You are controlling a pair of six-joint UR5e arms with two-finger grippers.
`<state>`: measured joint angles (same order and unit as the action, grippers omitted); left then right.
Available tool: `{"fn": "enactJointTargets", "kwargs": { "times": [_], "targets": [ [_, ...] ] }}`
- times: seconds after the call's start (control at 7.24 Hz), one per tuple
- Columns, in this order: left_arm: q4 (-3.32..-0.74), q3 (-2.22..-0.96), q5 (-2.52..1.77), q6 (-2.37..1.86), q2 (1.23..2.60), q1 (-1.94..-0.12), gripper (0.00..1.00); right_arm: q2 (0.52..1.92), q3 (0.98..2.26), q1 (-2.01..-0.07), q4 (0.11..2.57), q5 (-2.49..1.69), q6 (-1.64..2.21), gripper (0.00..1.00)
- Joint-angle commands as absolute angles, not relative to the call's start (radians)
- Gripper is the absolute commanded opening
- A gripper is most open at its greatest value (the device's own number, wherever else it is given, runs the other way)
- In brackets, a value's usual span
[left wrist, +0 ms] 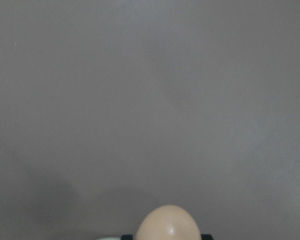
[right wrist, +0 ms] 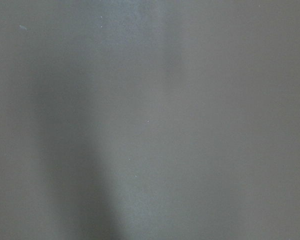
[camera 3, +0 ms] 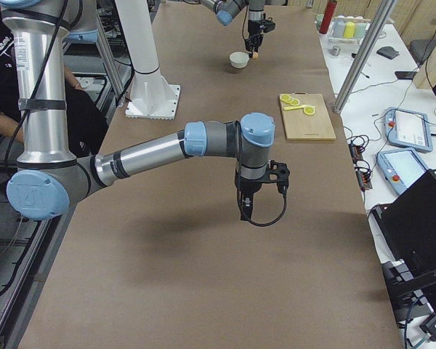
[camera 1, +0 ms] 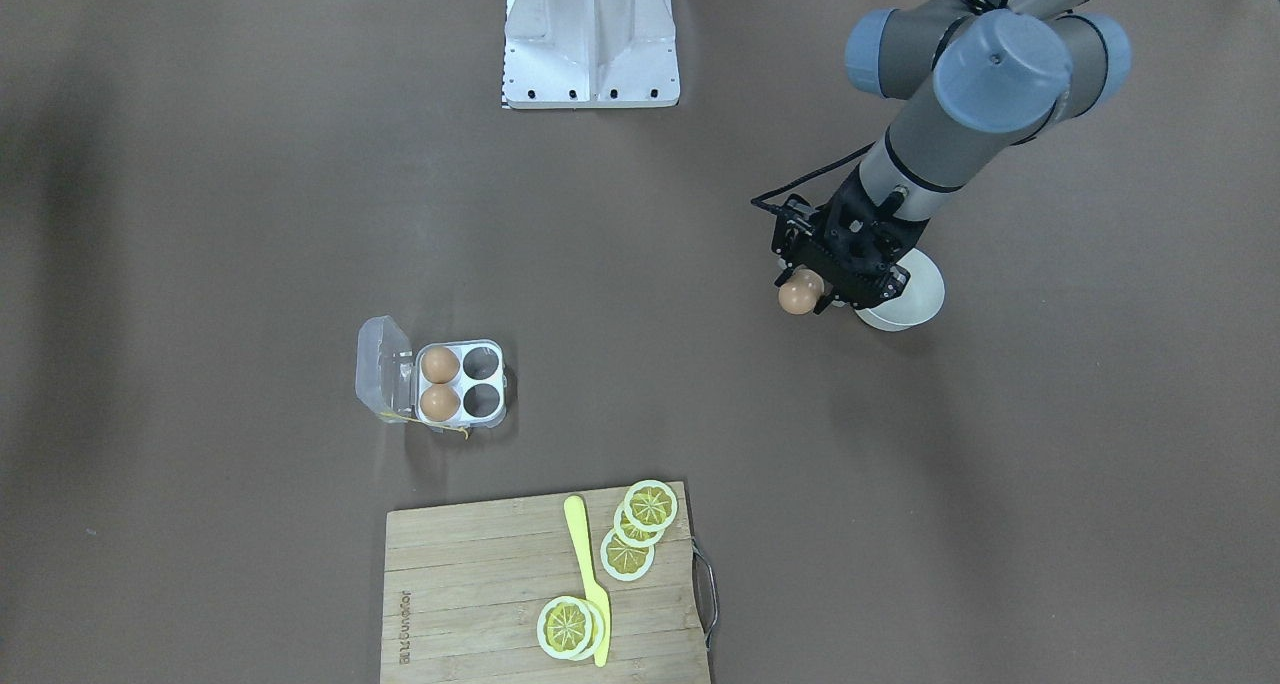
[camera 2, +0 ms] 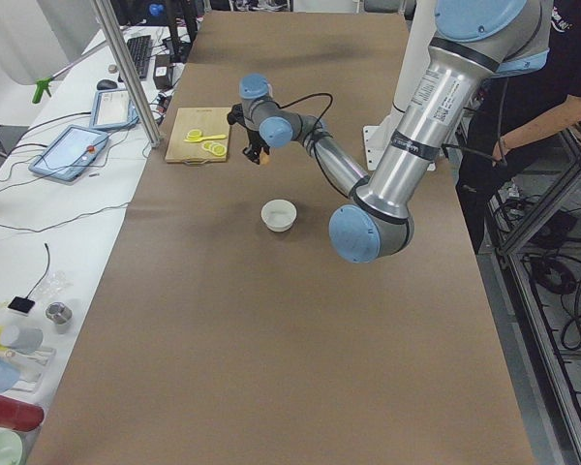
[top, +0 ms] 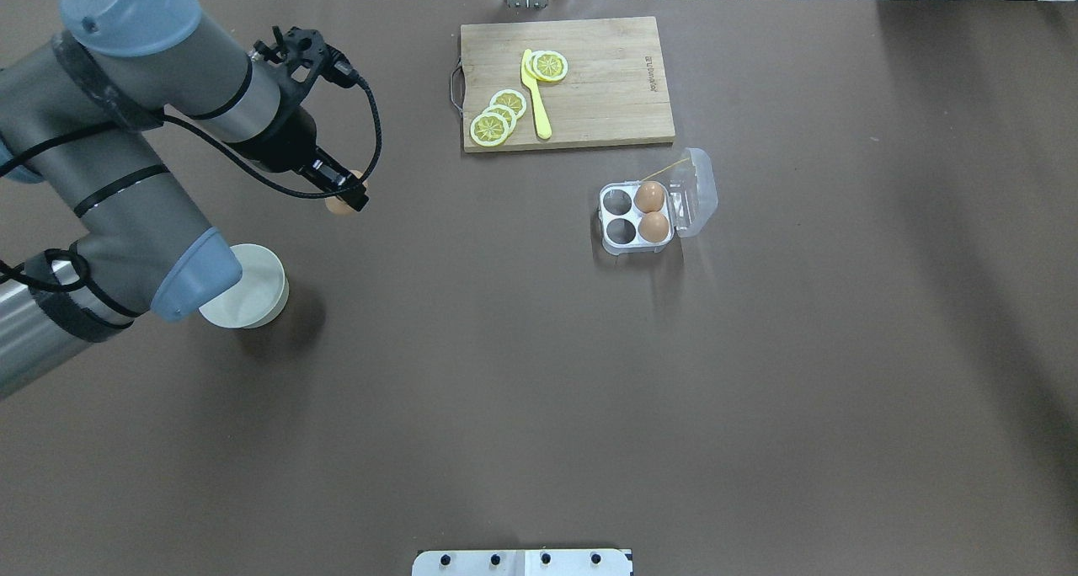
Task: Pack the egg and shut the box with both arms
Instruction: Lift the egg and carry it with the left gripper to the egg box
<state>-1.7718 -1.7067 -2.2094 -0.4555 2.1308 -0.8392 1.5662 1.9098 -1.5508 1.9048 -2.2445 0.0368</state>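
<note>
My left gripper (camera 1: 806, 290) is shut on a tan-brown egg (camera 1: 798, 295) and holds it above the table, just beside the white bowl (camera 1: 908, 300). The egg also shows in the overhead view (top: 339, 205) and at the bottom of the left wrist view (left wrist: 168, 225). The clear box (camera 1: 460, 384) stands far from it with its lid (camera 1: 383, 369) open. Two brown eggs (camera 1: 439, 383) fill two cells; the other two cells (camera 1: 481, 381) are empty. My right gripper (camera 3: 245, 211) hangs over bare table; I cannot tell if it is open or shut.
A wooden cutting board (camera 1: 470, 584) with lemon slices (camera 1: 640, 529) and a yellow knife (camera 1: 588, 574) lies near the box. The white robot base (camera 1: 590, 34) stands at the table edge. The right wrist view shows only brown table.
</note>
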Motion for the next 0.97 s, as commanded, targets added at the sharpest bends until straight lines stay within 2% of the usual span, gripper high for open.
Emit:
{"fn": "enactJointTargets", "kwargs": {
  "times": [0.0,0.28,0.83],
  "targets": [
    [-1.99,-1.587,-2.209,-0.598,2.183,-0.822,0.45,1.568,1.907,-1.551,1.905,-2.252,0.037,1.0],
    [-2.106,-1.514,-2.154,-0.722,2.258,-0.763,0.45,1.577,1.907,-1.552,1.905,-2.253,0.037,1.0],
    [-2.186,-1.467,-1.872,-0.862,2.376,-0.586,0.45,1.586,1.907,-1.563,1.905,-2.253,0.037,1.0]
  ]
}}
